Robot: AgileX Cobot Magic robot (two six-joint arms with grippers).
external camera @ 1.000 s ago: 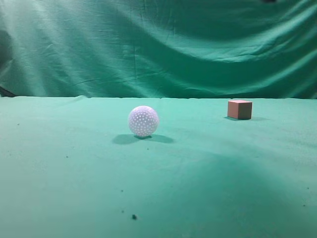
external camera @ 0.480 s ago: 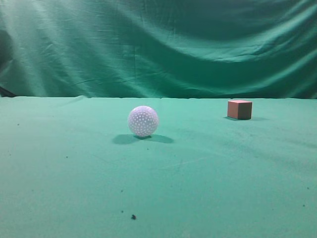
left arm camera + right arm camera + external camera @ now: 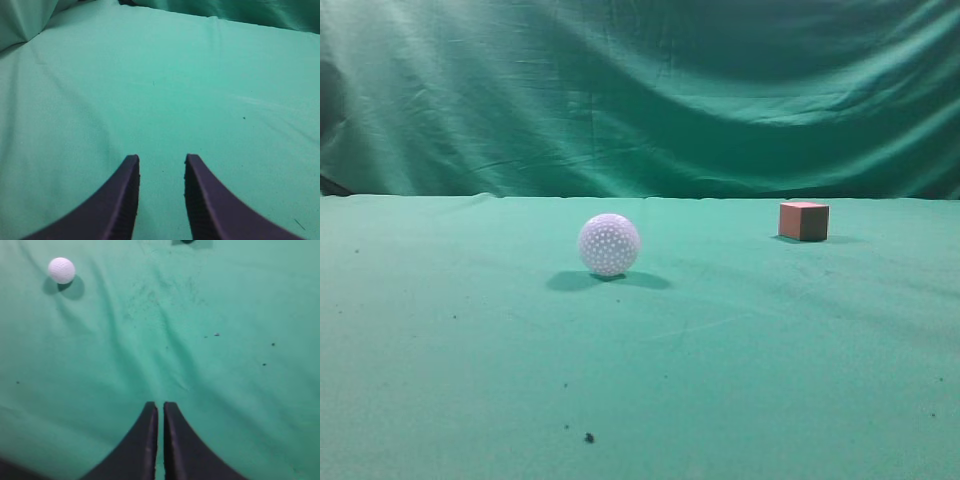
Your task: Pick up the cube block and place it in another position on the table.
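Observation:
The cube block (image 3: 804,220) is a small reddish-brown cube standing on the green table (image 3: 740,360) at the far right. Neither gripper shows in the exterior view. In the left wrist view my left gripper (image 3: 161,159) is open and empty over bare cloth. In the right wrist view my right gripper (image 3: 160,405) is shut with only a thin slit between the jaws and holds nothing; it hangs well above the cloth. The cube does not show clearly in either wrist view. A dark shape (image 3: 188,241) at the top edge of the right wrist view cannot be identified.
A white dimpled ball (image 3: 609,244) rests left of the cube, near the table's middle; it also shows in the right wrist view (image 3: 61,270) at the upper left. A wrinkled green curtain (image 3: 640,90) hangs behind the table. Dark specks (image 3: 589,437) dot the cloth.
A broad shadow on the front right of the table has faded away, and a dark bit at the top edge has left the view. The cube and ball have not moved.

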